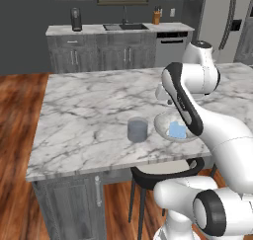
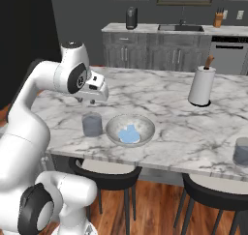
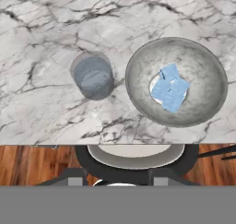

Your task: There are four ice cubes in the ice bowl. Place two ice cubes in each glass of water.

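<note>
The ice bowl (image 3: 207, 64) stands near the counter's front edge with several light blue ice cubes (image 3: 169, 87) heaped in its middle. One glass of water (image 3: 94, 78) stands just left of the bowl, a small gap between them. In the right base view a second glass of water (image 2: 241, 152) sits far to the right by the front edge. My gripper (image 2: 90, 102) hangs well above the counter's front edge, in front of the gap between the first glass (image 2: 92, 124) and the bowl (image 2: 145, 124). Its fingertips (image 3: 76, 177) stand wide apart, open, with nothing between them.
A tall white paper-towel roll (image 2: 202, 85) stands at the back right of the island. Black stools (image 1: 165, 174) are tucked under the counter's front edge (image 1: 99, 167). Bare marble (image 1: 94, 100) stretches to the left and behind the glass (image 1: 137, 129).
</note>
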